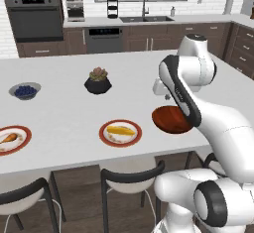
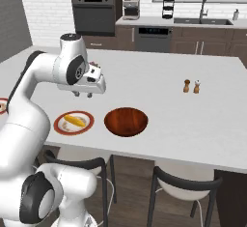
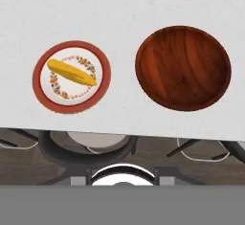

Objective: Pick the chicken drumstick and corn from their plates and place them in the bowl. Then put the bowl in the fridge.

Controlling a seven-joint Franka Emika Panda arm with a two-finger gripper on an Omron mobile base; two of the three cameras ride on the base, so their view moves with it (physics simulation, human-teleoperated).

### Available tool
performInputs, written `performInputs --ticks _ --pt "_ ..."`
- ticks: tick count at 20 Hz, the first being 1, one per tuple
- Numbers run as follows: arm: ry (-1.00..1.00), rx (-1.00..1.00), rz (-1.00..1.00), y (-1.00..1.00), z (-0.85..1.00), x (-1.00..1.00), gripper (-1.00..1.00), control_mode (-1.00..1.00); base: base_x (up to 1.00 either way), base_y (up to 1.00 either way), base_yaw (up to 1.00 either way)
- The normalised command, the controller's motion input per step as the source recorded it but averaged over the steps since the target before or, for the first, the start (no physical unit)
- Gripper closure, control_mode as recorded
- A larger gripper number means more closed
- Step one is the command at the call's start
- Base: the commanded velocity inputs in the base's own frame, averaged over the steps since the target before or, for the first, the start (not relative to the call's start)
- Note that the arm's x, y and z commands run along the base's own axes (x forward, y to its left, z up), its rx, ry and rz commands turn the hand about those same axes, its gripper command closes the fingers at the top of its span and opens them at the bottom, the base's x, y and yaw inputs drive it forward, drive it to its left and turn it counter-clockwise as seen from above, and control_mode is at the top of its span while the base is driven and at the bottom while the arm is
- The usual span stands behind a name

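Corn lies on its red-rimmed plate on the white table, below my gripper and slightly off to one side, with clear air between them. Just beside that plate sits the reddish-brown bowl, which I see holding nothing. Further along the table's near edge, in the left base view, the chicken drumstick rests on the second plate, well apart from the gripper. Behind them I can make out a small bowl of blueberries and a potted plant; salt and pepper shakers stand on the far side. My gripper hangs above the table touching nothing, and nothing is between its short fingers; how wide they stand I cannot tell.
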Motion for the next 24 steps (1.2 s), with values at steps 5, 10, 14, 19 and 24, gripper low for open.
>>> performInputs --ticks 5,10,14,19,24 --pt "-0.11 0.0 0.02 0.1 0.0 -0.58 -1.0 -1.0 0.0 0.0 0.0" --pt "-0.14 -0.03 0.22 0.78 -0.04 -0.95 -1.0 -1.0 0.0 0.0 0.0" --pt "-0.01 -0.18 0.32 0.61 -0.19 -0.05 -1.0 -1.0 0.0 0.0 0.0" --pt "0.15 -0.18 0.49 0.61 -0.05 0.34 -1.0 -1.0 0.0 0.0 0.0" --pt "0.28 -0.1 0.44 0.5 -0.52 0.87 -1.0 -1.0 0.0 0.0 0.0"
